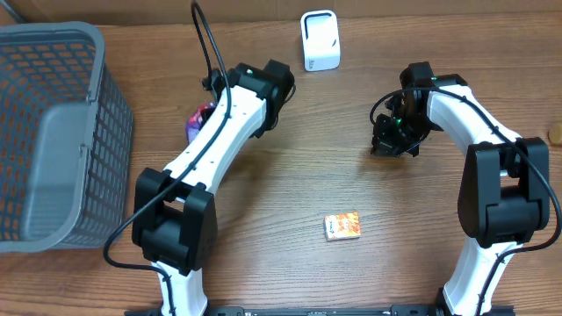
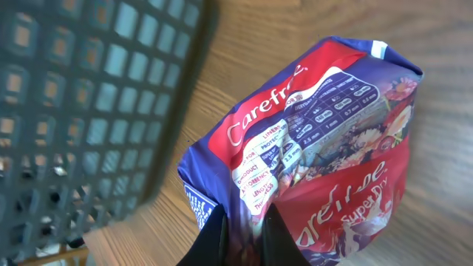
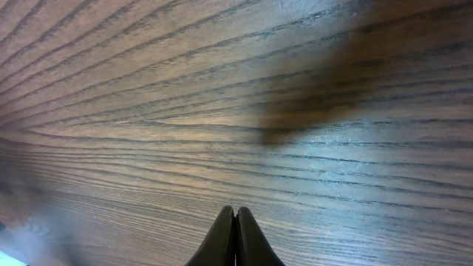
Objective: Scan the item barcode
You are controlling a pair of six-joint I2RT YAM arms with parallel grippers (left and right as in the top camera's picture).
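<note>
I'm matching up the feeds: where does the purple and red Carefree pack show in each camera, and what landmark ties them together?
Overhead: pack upper left of centre, mostly hidden under the left arm.
Left wrist: fills centre and right, its near edge in the left gripper.
Right wrist: not in it, only table.
Landmark: grey basket, left of the pack in overhead and left wrist.

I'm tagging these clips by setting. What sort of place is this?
Probably a mock shop checkout set up on a wooden table: a grey shopping basket, a white scanner standing at the back, and packaged goods, namely a Carefree pack and a small orange box.
</note>
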